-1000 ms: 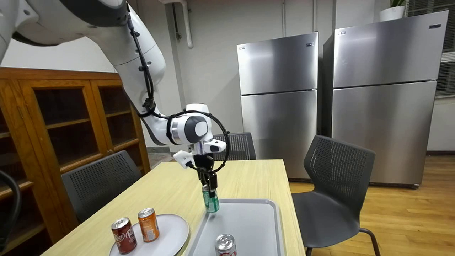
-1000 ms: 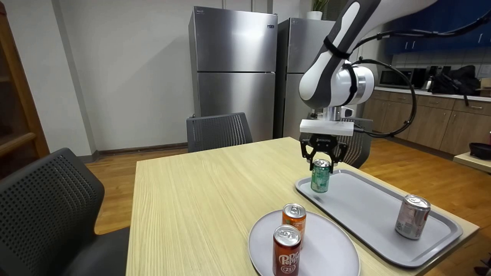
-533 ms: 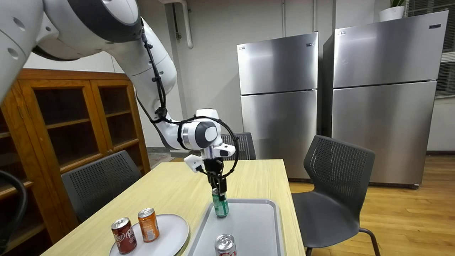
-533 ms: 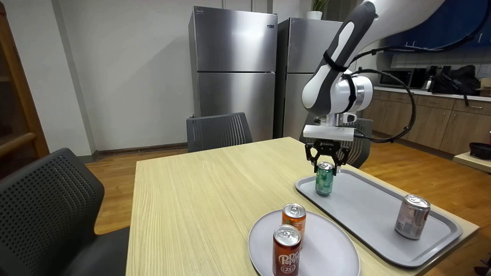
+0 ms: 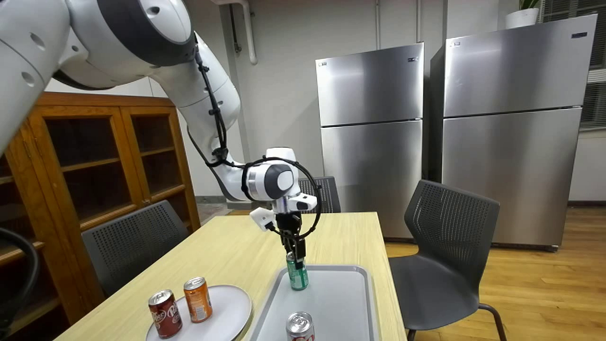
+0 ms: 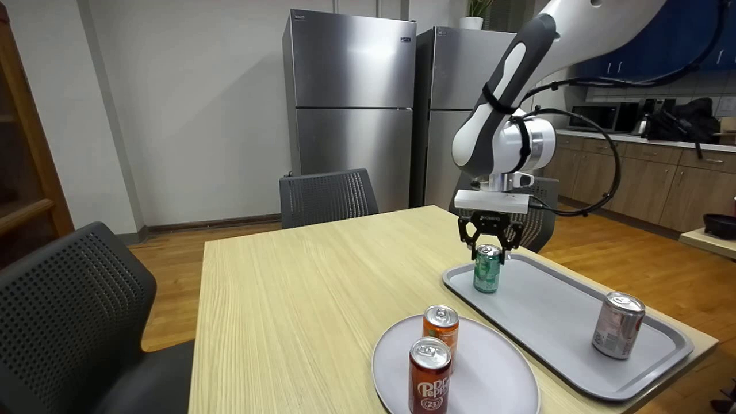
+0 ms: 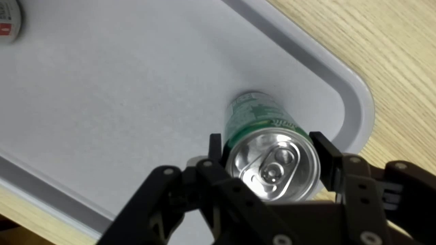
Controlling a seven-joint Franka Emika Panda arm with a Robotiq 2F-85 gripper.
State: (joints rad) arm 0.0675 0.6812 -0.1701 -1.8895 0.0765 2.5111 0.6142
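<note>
My gripper (image 6: 487, 257) points down, its two black fingers opening around the upper part of a green Sprite can (image 6: 487, 277). The fingers (image 7: 265, 144) flank the silver lid in the wrist view, where the green side of the can (image 7: 259, 110) also shows. The can is upright over the far end of a grey tray (image 6: 552, 305), near its rounded corner. Its base is at the tray surface or just above; I cannot tell which. A silver can (image 6: 618, 328) stands at the tray's opposite end, partly cut off in the wrist view (image 7: 8, 22).
A round light plate (image 6: 494, 368) beside the tray carries an orange can (image 5: 198, 300) and a dark red Dr Pepper can (image 5: 165, 315). All stand on a wooden table (image 6: 299, 299). Dark chairs (image 5: 445, 255) surround it, with steel refrigerators (image 5: 371, 142) behind.
The gripper and green can have moved inward over the tray from its corner edge and come down slightly. Motion in the last half second is small. The other cans have not moved.
</note>
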